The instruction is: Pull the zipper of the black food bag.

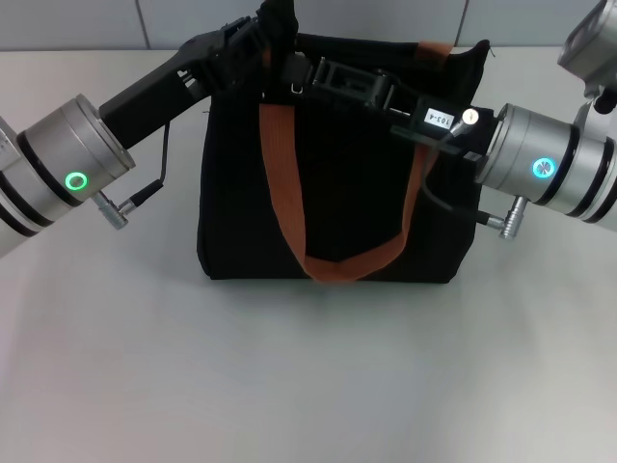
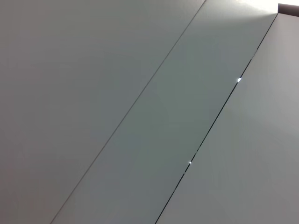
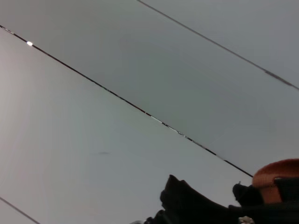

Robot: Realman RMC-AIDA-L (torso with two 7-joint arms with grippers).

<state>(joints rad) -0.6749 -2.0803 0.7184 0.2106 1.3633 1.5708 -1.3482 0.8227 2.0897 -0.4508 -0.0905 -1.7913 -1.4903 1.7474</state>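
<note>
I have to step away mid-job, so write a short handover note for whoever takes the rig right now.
Left gripper: at the top left corner of the bag, dark against dark fabric.
Right gripper: reaching in from the right along the bag's top edge.
Bag stands upright on the table, one orange strap hanging down its front.
Zipper: not visible in any view; the wrist views show mostly wall panels.
Done: both arms are at the bag's top.
Left: confirm a hold on the zipper pull, then pull. How far it has run cannot be judged.
</note>
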